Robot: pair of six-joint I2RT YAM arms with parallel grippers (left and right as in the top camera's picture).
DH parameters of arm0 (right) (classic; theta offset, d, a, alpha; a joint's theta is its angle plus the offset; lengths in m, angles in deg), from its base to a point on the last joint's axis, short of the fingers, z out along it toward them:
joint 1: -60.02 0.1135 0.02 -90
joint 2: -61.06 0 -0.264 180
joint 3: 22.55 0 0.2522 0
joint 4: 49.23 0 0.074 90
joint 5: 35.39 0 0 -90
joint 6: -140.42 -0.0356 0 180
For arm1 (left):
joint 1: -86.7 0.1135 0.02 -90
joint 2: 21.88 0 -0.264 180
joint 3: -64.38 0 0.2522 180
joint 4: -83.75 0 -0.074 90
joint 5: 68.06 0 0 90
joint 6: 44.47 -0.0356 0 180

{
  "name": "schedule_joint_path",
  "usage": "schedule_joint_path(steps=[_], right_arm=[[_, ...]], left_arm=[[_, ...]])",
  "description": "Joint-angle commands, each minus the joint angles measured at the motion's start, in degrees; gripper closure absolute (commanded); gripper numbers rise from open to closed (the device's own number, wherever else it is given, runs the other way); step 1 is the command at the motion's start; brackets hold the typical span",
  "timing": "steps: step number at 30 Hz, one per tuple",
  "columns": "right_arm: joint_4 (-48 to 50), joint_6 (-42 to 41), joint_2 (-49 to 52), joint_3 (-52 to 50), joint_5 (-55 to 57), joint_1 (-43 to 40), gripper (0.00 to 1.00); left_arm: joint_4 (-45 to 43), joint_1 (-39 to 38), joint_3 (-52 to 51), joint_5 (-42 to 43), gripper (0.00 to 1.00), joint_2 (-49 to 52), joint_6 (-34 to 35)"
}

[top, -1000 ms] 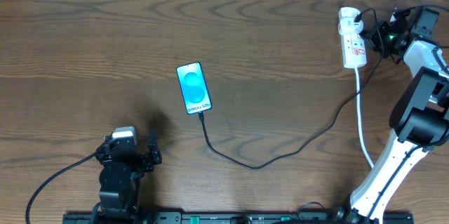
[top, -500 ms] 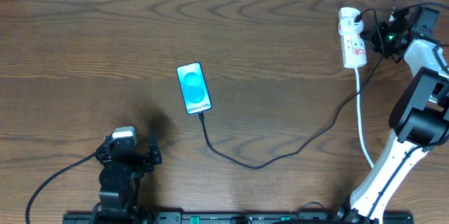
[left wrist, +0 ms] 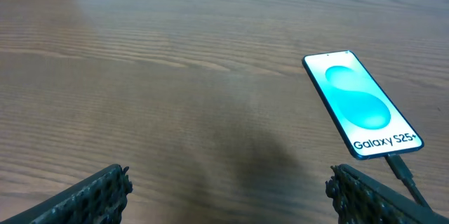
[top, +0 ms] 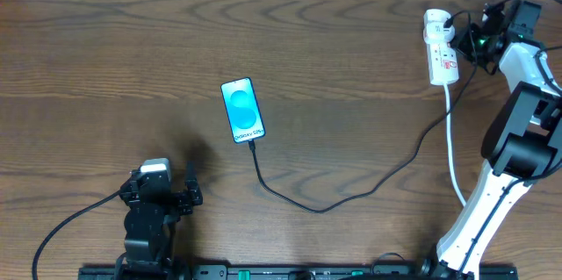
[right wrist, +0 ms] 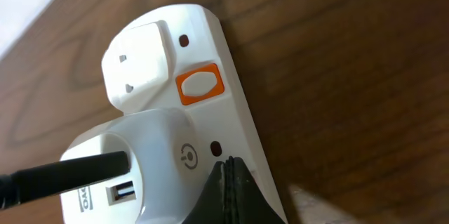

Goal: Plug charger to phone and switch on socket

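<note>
- Showing a dark wooden table (top: pixel 105 52) from above, with the phone (top: pixel 242 110) lying flat near its middle, cyan screen up.
- The charger (top: pixel 351 194), a thin black cable, meets the phone's lower edge and looks plugged in. It curves right to a white adapter (right wrist: pixel 151 150) seated in the socket (top: pixel 442 47) at the far right.
- The right gripper (right wrist: pixel 228 178), jaws pressed together, points at the socket's face beside the adapter. It is near the orange switch (right wrist: pixel 200 85) but apart from it.
- The left gripper (left wrist: pixel 228 189), jaws spread wide and holding nothing, sits near the front edge, well apart from the phone.
- Plugging in appears done, and pressing the switch seems to be what is left. Whether the switch is already on cannot be told.
</note>
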Motion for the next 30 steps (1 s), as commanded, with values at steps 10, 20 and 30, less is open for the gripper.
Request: schedule_joint_path(steps=[10, 20, 30], right_arm=[[-6.36, 3.69, 2.95, -3.63, 1.33, 4.66, 0.99], [-7.96, 3.87, 0.33, -3.63, 1.40, 4.63, 0.99], [-7.34, 3.85, 0.26, -3.63, 2.43, 4.63, 0.99]], left_arm=[[-0.09, -0.28, -1.14, -0.72, 0.07, -0.46, 0.04], [-0.09, -0.28, -1.14, -0.72, 0.07, -0.46, 0.04], [-0.09, -0.28, -1.14, -0.72, 0.07, -0.46, 0.04]])
